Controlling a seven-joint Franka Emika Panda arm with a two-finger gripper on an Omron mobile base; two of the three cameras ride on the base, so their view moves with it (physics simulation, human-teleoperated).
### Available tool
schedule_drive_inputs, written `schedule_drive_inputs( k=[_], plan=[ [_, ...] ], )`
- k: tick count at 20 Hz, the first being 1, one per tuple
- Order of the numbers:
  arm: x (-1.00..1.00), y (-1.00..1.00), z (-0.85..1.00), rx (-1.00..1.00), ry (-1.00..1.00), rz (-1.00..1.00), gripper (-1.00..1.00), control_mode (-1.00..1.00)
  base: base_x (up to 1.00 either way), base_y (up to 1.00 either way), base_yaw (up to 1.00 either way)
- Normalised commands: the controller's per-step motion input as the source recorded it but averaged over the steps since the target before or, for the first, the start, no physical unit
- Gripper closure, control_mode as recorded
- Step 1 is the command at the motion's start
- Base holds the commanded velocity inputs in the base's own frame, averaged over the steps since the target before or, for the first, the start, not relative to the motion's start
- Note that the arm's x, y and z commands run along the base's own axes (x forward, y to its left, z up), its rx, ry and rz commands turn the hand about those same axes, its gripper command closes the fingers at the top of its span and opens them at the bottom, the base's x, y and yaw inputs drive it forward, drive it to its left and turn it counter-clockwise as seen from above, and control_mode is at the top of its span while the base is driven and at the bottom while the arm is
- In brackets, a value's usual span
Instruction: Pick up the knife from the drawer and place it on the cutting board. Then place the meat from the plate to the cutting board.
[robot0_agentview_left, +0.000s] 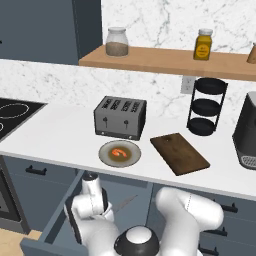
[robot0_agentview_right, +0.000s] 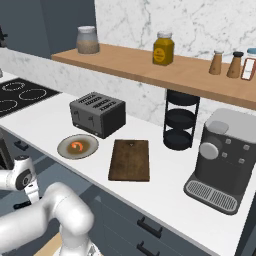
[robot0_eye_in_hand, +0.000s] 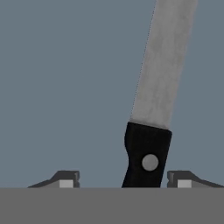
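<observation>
Hand (robot0_eye_in_hand: 124, 179) is down inside the drawer (robot0_agentview_left: 60, 220), right over the knife (robot0_eye_in_hand: 151, 109). Knife lies flat on the grey-blue drawer floor; its black handle with one silver rivet sits between the two fingertips (robot0_eye_in_hand: 65, 179), closer to the one on the right of the hand view. Fingertips stand spread on either side of the handle, with a gap showing on both sides, no contact visible. The grey blade runs away from the hand and up out of the top of the hand view, so the tip is cut off there. The butt end of the handle is cut off at the bottom.

From the left base view, the arm covers most of the drawer; only a thin sliver of the blade (robot0_agentview_left: 127, 201) shows past the wrist, and the hand itself is hidden behind the arm's links. The drawer front is cut off at the bottom edge.

Relative to the drawer: the counter (robot0_agentview_left: 60, 135) is directly above it. On the counter just behind the drawer sits the plate (robot0_agentview_left: 107, 157) with the meat (robot0_agentview_left: 118, 152) in its centre. The cutting board (robot0_agentview_left: 179, 153) lies just beside the plate, bare, not touching it. The toaster (robot0_agentview_left: 120, 117) stands behind the plate.

Jars on the wooden shelf (robot0_agentview_left: 160, 62) have labels too small to read. No legible writing anywhere.
</observation>
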Motion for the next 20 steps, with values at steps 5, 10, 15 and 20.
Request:
schedule_drive_inputs(
  k=[5,10,15,20],
  plan=[
    [-0.11,0.09,-0.58,-0.06,0.03,0.00,1.00,-1.00,0.00,0.00,0.00],
    [-0.17,0.06,-0.15,0.00,0.00,0.00,1.00,-1.00,0.00,0.00,0.00],
    [-0.33,0.12,0.00,0.00,-0.01,-0.03,1.00,-1.00,0.00,0.00,0.00],
    [-0.74,0.15,0.55,0.00,-0.01,-0.03,1.00,-1.00,0.00,0.00,0.00]
  ],
)
